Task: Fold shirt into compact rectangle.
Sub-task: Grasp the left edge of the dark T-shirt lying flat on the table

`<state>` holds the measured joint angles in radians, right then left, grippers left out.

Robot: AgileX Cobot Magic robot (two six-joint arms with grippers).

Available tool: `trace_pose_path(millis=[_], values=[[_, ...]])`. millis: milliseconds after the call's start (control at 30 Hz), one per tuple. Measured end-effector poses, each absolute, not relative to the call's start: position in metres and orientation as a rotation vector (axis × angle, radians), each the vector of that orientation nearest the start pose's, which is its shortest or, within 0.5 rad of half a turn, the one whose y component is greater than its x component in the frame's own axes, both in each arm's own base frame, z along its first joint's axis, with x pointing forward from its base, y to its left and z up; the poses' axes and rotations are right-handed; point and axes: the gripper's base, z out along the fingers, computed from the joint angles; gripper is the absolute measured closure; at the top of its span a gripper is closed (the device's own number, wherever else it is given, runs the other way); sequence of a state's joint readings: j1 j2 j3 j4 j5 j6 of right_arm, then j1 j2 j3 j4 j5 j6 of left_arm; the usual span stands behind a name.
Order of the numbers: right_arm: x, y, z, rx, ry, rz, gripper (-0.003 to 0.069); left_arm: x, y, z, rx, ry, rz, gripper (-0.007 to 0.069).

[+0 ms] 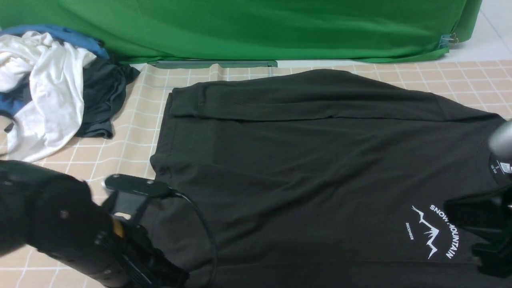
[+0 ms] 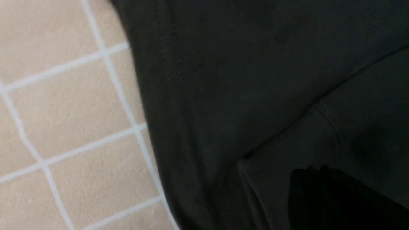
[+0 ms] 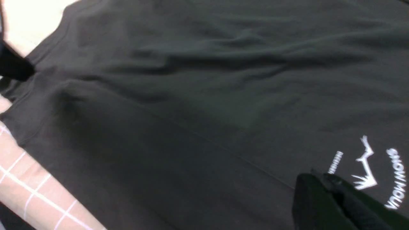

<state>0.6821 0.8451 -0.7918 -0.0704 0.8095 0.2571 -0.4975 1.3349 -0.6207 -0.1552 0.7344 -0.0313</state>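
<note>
Shirt (image 1: 304, 172) down flat on the desk (image 1: 120, 132), black, with a pincer at each end. Left pincer (image 2: 319, 179): right down on the hem corner nearest the robot, presumably to catch that edge for the next fold. Shut on nothing, just a dark blur against dark cloth. Right pincer (image 3: 314, 183): fingers pressed together beside the white mountain print (image 1: 438, 234), held well above the shirt. No cloth between them. Outward now: far edge already turned in as a long band, hem to the left, collar and neck label (image 1: 505, 167) to the right, soft ripples across the middle. Beyond, heap of clothes (image 1: 44, 88), white and blue, well apart at the far left.
</note>
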Motion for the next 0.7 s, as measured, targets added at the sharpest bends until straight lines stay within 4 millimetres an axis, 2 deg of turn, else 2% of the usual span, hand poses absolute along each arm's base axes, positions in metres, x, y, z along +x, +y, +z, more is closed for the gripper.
trace_pose_path(millis=[133, 167, 200, 333, 467, 600, 667, 700], values=[[0.128, 0.099, 0.324, -0.538, 2.320, 0.375, 0.0620, 0.180, -0.108, 0.180, 0.548, 2.935, -0.174, 0.0521], [0.128, 0.099, 0.324, -0.538, 2.318, 0.376, 0.0621, 0.181, -0.108, 0.178, 0.550, 2.941, -0.163, 0.0470], [0.128, 0.099, 0.324, -0.538, 2.318, 0.376, 0.0621, 0.182, -0.108, 0.177, 0.551, 2.942, -0.161, 0.0470], [0.129, 0.100, 0.325, -0.535, 2.303, 0.383, 0.0621, 0.185, -0.110, 0.168, 0.539, 2.968, -0.149, 0.0291], [0.130, 0.100, 0.326, -0.532, 2.287, 0.391, 0.0621, 0.188, -0.111, 0.160, 0.540, 2.986, -0.136, 0.0187], [0.130, 0.101, 0.327, -0.536, 2.282, 0.392, 0.0621, 0.189, -0.112, 0.154, 0.539, 3.005, -0.130, 0.0176], [0.130, 0.101, 0.327, -0.539, 2.280, 0.391, 0.0621, 0.190, -0.112, 0.154, 0.542, 3.005, -0.130, 0.0188], [0.130, 0.101, 0.327, -0.542, 2.278, 0.390, 0.0621, 0.190, -0.112, 0.154, 0.547, 3.006, -0.131, 0.0228]])
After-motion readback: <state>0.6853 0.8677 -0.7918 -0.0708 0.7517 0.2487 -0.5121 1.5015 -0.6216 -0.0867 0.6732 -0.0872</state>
